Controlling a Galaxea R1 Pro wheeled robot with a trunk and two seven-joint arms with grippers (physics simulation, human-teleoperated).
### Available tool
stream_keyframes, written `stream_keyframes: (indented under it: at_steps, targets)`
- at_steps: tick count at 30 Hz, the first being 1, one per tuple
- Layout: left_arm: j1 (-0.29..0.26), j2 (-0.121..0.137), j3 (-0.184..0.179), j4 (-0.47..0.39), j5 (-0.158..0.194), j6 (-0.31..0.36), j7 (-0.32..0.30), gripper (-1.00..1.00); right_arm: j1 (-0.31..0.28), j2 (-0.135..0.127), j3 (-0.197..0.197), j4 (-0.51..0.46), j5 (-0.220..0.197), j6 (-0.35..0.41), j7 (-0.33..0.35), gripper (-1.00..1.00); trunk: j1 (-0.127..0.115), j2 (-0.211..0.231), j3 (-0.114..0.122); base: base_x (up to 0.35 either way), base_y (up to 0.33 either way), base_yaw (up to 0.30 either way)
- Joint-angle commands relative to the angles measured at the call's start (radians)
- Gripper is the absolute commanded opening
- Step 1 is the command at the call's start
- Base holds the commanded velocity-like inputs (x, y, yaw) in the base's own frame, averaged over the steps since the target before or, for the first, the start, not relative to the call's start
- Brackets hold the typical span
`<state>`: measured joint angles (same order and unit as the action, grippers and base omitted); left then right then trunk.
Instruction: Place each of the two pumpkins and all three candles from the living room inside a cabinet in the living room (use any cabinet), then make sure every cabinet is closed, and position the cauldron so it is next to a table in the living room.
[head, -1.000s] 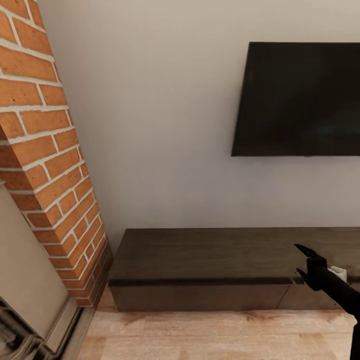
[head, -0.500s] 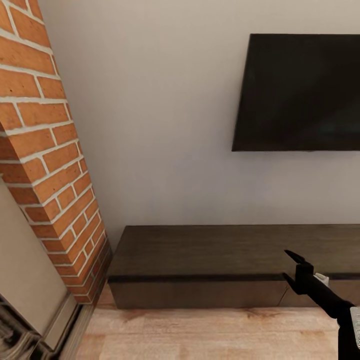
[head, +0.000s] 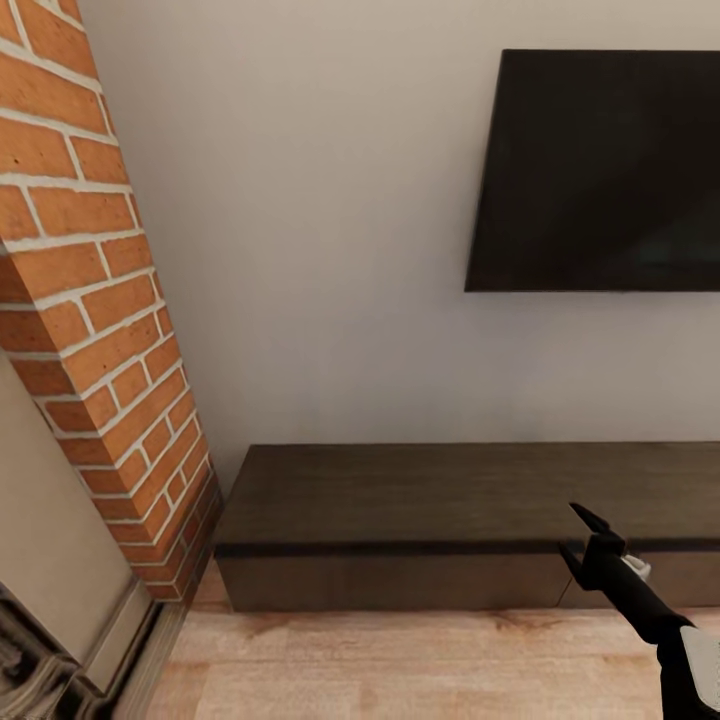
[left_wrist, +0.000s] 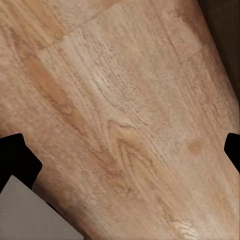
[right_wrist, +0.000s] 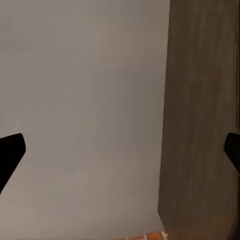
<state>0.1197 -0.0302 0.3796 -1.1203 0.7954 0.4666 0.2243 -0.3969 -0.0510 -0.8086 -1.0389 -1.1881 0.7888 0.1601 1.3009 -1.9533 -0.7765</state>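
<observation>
The right gripper (head: 578, 532), jaws apart and empty, is held just before the cabinet (head: 400, 490), whose length runs crosswise ahead.

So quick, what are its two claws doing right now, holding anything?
Left gripper: open, empty, above the light wooden floor.
Right gripper: open, empty, in front of the long dark brown cabinet.
</observation>
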Motion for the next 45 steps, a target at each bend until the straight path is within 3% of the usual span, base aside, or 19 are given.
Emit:
stream_keyframes:
  at_steps: [1, 6, 8, 11, 12, 14, 17, 19, 24, 26, 30, 32, 35, 36, 38, 39, 42, 45]
  targets:
    - [0.0, -0.001, 0.001, -0.002, 0.01, 0.004, 0.009, 1.0, -0.002, 0.0, -0.003, 0.008, 0.005, -0.007, 0.008, 1.0, 0.004, -0.008, -0.004, 0.0, 0.0, 0.0]
    - [0.0, -0.001, 0.001, -0.003, 0.01, 0.004, 0.016, 1.0, -0.03, -0.001, -0.001, 0.073, 0.007, -0.127, 0.018, 1.0, 0.023, -0.043, -0.02, 0.0, 0.0, 0.0]
    - [0.0, -0.001, 0.0, -0.004, 0.01, 0.005, 0.013, 1.0, -0.034, -0.001, -0.001, 0.078, 0.007, -0.134, 0.019, 1.0, 0.031, -0.057, -0.026, 0.0, 0.0, 0.0]
    - [0.007, -0.008, -0.001, -0.092, 0.012, 0.018, 0.0, 1.0, -0.039, 0.0, 0.001, 0.084, 0.008, -0.141, 0.018, 1.0, 0.042, -0.078, -0.035, 0.0, 0.0, 0.0]
    - [0.028, -0.016, -0.007, -0.218, 0.011, 0.041, 0.005, 1.0, -0.041, 0.0, 0.01, 0.085, 0.01, -0.14, 0.011, 1.0, 0.046, -0.085, -0.038, 0.0, 0.0, 0.0]
    - [0.044, -0.02, -0.014, -0.317, 0.015, 0.083, 0.012, 1.0, -0.042, 0.0, 0.053, 0.076, 0.012, -0.138, 0.001, 1.0, 0.054, -0.099, -0.045, 0.0, 0.0, 0.0]
    - [0.047, -0.022, -0.017, -0.372, 0.019, 0.124, 0.014, 1.0, -0.042, -0.001, 0.113, 0.068, 0.012, -0.137, -0.007, 1.0, 0.065, -0.12, -0.054, 0.0, 0.0, 0.0]
    - [0.02, -0.024, -0.019, -0.399, 0.021, 0.149, 0.016, 1.0, -0.042, -0.002, 0.153, 0.064, 0.013, -0.136, -0.015, 1.0, 0.073, -0.134, -0.06, 0.0, 0.0, 0.0]
    - [-0.024, -0.028, -0.022, -0.41, 0.021, 0.158, 0.017, 1.0, -0.04, -0.002, 0.185, 0.062, 0.013, -0.135, -0.031, 1.0, 0.092, -0.169, -0.076, 0.0, 0.0, 0.0]
    - [-0.04, -0.039, -0.056, -0.394, 0.018, 0.125, 0.011, 1.0, -0.039, -0.001, 0.196, 0.061, 0.013, -0.138, -0.035, 1.0, 0.1, -0.183, -0.082, 0.0, 0.0, 0.0]
    - [-0.043, -0.044, -0.073, -0.347, 0.022, 0.111, 0.007, 1.0, -0.039, -0.001, 0.197, 0.06, 0.012, -0.145, -0.033, 1.0, 0.115, -0.211, -0.095, 0.0, 0.0, 0.0]
    - [-0.044, -0.044, -0.071, -0.333, 0.034, 0.11, -0.005, 1.0, -0.039, -0.002, 0.194, 0.06, 0.009, -0.147, -0.032, 1.0, 0.123, -0.225, -0.101, 0.0, 0.0, 0.0]
    - [-0.044, -0.037, -0.07, -0.301, 0.081, 0.109, -0.037, 1.0, -0.04, -0.003, 0.191, 0.06, 0.006, -0.147, -0.031, 1.0, 0.134, -0.246, -0.11, 0.0, 0.0, 0.0]
    - [-0.046, -0.033, -0.07, -0.271, 0.111, 0.108, -0.059, 1.0, -0.041, -0.009, 0.19, 0.059, 0.003, -0.145, -0.032, 1.0, 0.138, -0.253, -0.114, 0.0, 0.0, 0.0]
    - [-0.048, -0.03, -0.069, -0.243, 0.131, 0.108, -0.077, 1.0, -0.046, -0.031, 0.188, 0.06, -0.002, -0.142, -0.034, 1.0, 0.146, -0.267, -0.12, 0.0, 0.0, 0.0]
    - [-0.05, -0.028, -0.068, -0.224, 0.144, 0.107, -0.092, 1.0, -0.05, -0.06, 0.187, 0.059, -0.009, -0.14, -0.034, 1.0, 0.15, -0.274, -0.123, 0.0, 0.0, 0.0]
    - [-0.051, -0.023, -0.067, -0.204, 0.155, 0.107, -0.109, 1.0, -0.056, -0.102, 0.186, 0.064, -0.037, -0.139, -0.035, 1.0, 0.161, -0.295, -0.132, 0.0, 0.0, 0.0]
    - [-0.052, -0.013, -0.066, -0.189, 0.164, 0.107, -0.137, 1.0, -0.06, -0.135, 0.183, 0.068, -0.112, -0.138, -0.037, 1.0, 0.173, -0.316, -0.142, 0.0, 0.0, 0.0]
